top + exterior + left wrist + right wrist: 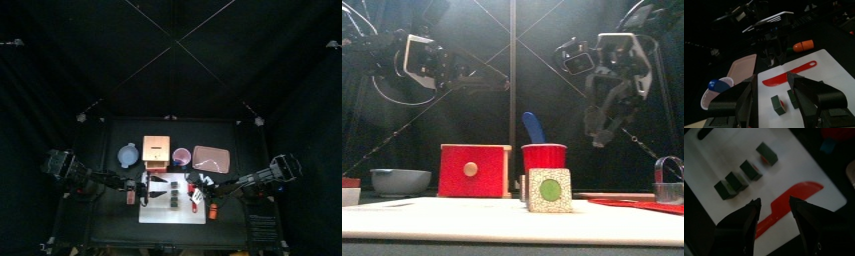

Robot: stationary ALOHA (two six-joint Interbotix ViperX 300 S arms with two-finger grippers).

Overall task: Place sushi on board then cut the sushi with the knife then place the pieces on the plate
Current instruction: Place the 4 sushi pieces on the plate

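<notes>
Sushi [751, 169]: four dark green blocks on the white board [794, 170] beside the red knife [804, 190]; left gripper [773, 82] and right gripper [774, 203] fingers wide, empty.

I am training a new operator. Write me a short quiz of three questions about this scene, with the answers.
1. True or false: the red knife lies on the white board.
2. Which knife stands in the red cup? A. blue B. red C. none
3. Fill in: the right fingers are ___ (open or shut).
Key: 1 true; 2 A, the blue knife; 3 open.
</notes>
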